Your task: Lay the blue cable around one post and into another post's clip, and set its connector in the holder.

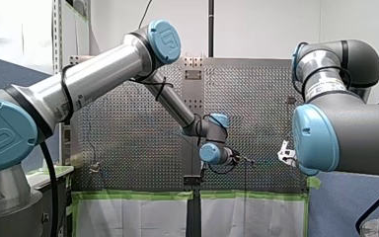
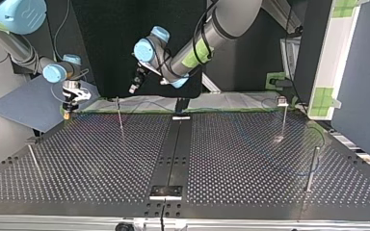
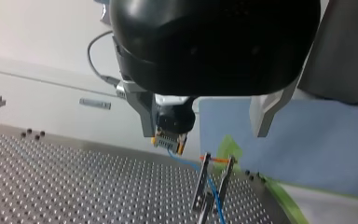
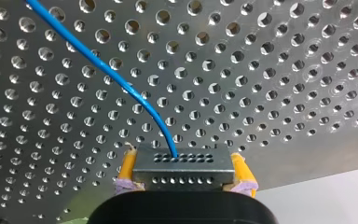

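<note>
My right pincer (image 4: 185, 171) is clenched on the dark connector (image 4: 182, 161), with a yellow pad at each end; its body is cut off by the view. The blue cable (image 4: 102, 67) leaves the connector across the perforated surface (image 4: 284, 70) and runs out of sight. In the left wrist view the cable drops between the prongs of a post (image 3: 204, 186) near the surface's taped edge. My left pincer (image 3: 204, 133) hangs released, fingers wide apart. In the top view the cable is too thin to trace.

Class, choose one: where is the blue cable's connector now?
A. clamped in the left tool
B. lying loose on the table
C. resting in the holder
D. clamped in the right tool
D: in the right wrist view the connector sits between the right tool and its yellow pads, the blue cable leaving it.
</note>
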You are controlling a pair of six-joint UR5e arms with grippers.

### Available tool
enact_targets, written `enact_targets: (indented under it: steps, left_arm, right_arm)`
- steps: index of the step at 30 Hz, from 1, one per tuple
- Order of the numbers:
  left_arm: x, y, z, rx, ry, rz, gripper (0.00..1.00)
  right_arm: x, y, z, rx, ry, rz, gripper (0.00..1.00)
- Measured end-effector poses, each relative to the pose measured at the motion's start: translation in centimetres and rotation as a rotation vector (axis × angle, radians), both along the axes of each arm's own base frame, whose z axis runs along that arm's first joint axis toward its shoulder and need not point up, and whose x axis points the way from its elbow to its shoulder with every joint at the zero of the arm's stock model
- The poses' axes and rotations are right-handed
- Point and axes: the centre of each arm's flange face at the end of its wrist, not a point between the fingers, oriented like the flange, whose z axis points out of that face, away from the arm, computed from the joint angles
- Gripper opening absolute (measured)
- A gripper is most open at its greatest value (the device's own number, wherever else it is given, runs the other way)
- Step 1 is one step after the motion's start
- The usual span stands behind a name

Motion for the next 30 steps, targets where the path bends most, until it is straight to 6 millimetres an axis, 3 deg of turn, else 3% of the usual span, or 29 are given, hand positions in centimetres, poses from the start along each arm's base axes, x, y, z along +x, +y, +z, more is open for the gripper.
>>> enact_targets:
  steps: [30]
  left_arm:
    - [1.1, 1.0, 0.0, 0.000, 0.001, 0.059, 1.00]
  right_arm:
    - [0.0, 0.0, -0.2, 0.004, -0.007, 0.002, 0.00]
